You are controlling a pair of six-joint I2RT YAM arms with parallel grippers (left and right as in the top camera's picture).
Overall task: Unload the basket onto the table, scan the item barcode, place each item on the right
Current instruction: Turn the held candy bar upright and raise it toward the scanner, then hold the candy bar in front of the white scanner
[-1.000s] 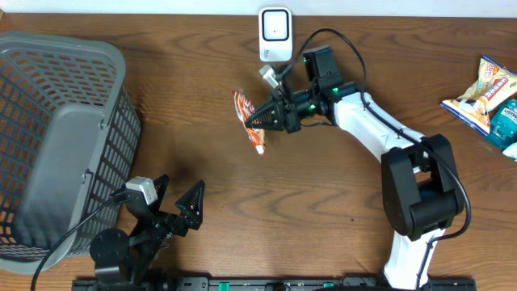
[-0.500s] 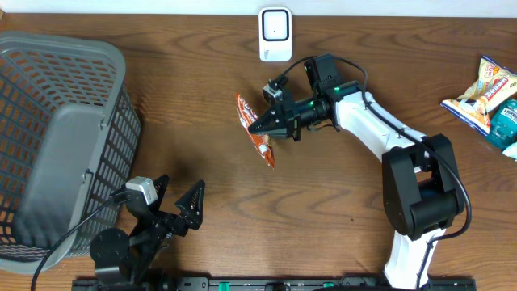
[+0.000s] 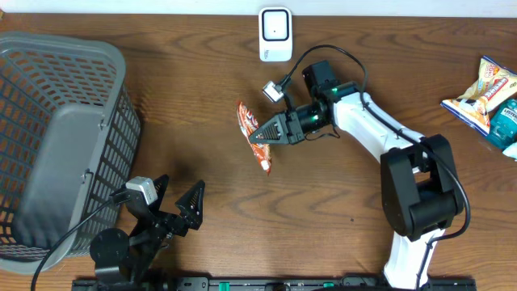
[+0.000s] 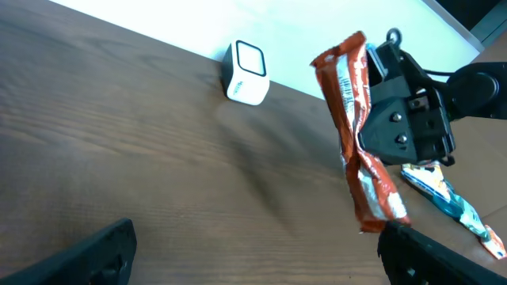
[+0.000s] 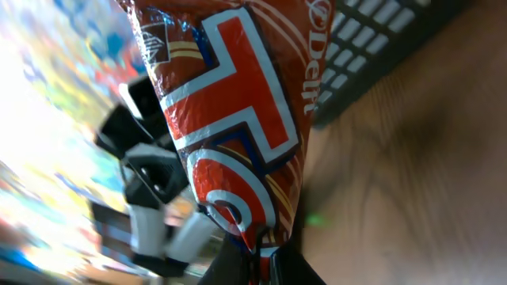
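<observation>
**Snack wrapper held mid-counter, right claw**

- Right claw (image 3: 254, 137): closed tight, pinching an orange-red foil snack wrapper (image 3: 263, 157) at mid-length. The wrapper hangs lengthwise, clear of the brown wooden counter (image 3: 202, 81), over its middle.
- Left claw (image 3: 176, 194): fingers spread wide, holding nothing, at the near edge of the counter.
- White box-shaped scanner (image 3: 275, 34): at the far edge, apart from the wrapper, nothing between them.
- Yellow-and-red snack bag (image 3: 481, 89) and teal packet (image 3: 506, 123): lying together at the right edge.
- Grey plastic mesh basket (image 3: 48, 145): at the left edge, open top, grey floor showing.
</observation>
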